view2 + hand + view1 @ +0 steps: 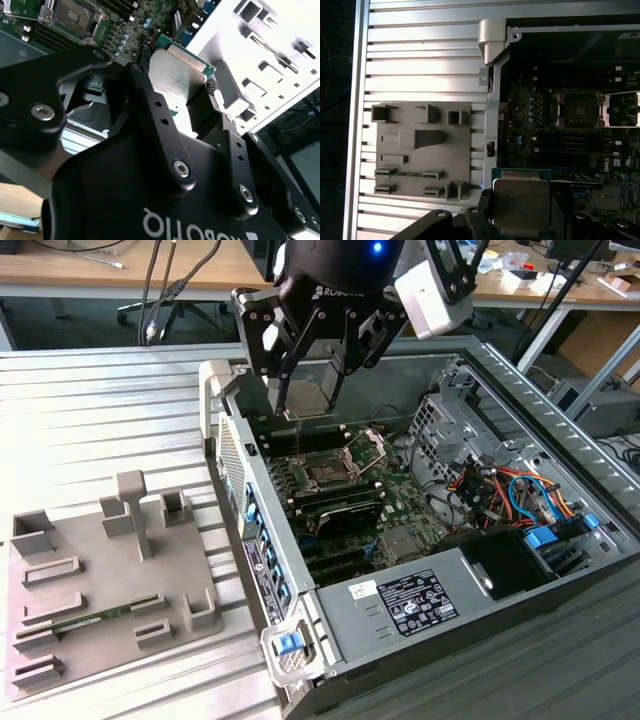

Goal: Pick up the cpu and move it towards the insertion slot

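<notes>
My gripper (308,406) is shut on the cpu (307,396), a flat square chip with a silvery top. It hangs in the air over the open computer case, above the wall nearest the grey fixture. Both wrist views show the cpu (176,75) (521,202) clamped between the black fingers (202,112). The insertion slot (325,476) lies on the motherboard below and a little toward the exterior view's right, its metal bracket (366,448) swung open. The dark square insertion slot (580,107) (74,15) is bare inside its shiny frame.
The open computer case (300,570) lies on a slatted metal table (110,430). A grey fixture plate (100,580) on the exterior view's left holds a green memory stick (100,618). Inside the case are a drive cage (450,420), coloured cables (510,490) and a power supply (400,605).
</notes>
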`<state>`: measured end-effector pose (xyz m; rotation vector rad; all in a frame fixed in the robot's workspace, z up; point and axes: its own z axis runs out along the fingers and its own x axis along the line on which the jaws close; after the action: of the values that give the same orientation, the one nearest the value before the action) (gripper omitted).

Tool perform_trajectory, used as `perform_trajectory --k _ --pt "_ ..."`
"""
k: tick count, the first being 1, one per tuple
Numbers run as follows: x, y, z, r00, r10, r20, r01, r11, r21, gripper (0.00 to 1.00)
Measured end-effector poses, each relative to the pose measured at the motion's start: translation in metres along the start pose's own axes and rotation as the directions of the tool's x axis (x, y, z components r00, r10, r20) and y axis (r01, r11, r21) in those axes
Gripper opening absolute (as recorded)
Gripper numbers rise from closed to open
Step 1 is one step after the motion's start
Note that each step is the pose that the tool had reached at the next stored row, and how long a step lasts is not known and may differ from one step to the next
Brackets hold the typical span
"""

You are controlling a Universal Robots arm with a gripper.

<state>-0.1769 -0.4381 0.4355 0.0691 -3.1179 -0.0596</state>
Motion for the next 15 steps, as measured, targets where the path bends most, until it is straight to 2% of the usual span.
perform_trajectory --k 11,15 --pt "-0.0128 -0.0006 -0.0002 1.0000 0.000 -0.0008 0.000 1.0000 -0.0001 0.55" --pt "-0.0195 -0.0008 -0.0003 1.0000 0.000 -0.0013 0.000 1.0000 0.0000 0.55"
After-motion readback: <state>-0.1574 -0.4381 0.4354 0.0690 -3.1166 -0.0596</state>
